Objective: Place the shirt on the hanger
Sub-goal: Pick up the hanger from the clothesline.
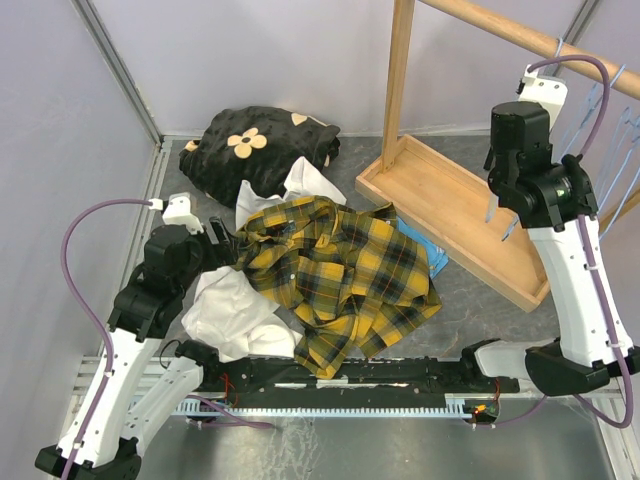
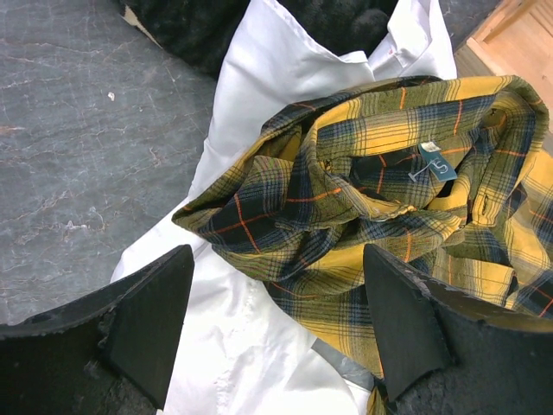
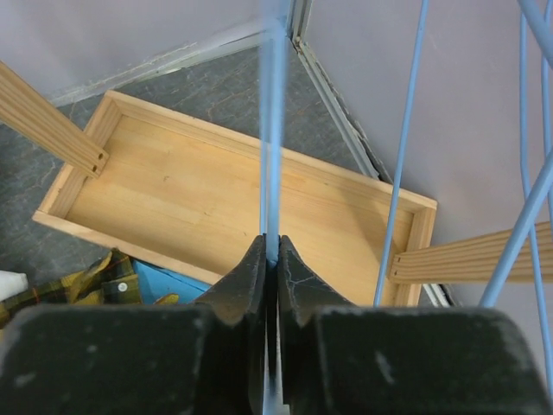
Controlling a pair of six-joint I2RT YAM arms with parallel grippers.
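Note:
The yellow-and-black plaid shirt (image 1: 340, 270) lies crumpled on the grey table, partly over a white garment. In the left wrist view its collar end (image 2: 389, 173) with a small label lies just ahead of my jaws. My left gripper (image 1: 225, 245) (image 2: 276, 333) is open and empty, well above the white cloth at the shirt's left edge. My right gripper (image 1: 503, 195) (image 3: 275, 259) is raised above the wooden base and is shut on a thin pale-blue wire of a hanger (image 3: 275, 130).
A wooden rack has a tray base (image 1: 450, 200) (image 3: 216, 199), posts and a top rail (image 1: 500, 25) with more pale-blue hangers (image 1: 605, 120) (image 3: 402, 156). A white garment (image 1: 235, 310) (image 2: 259, 112), a black floral cloth (image 1: 260, 150) and a blue item (image 1: 428, 252) lie nearby.

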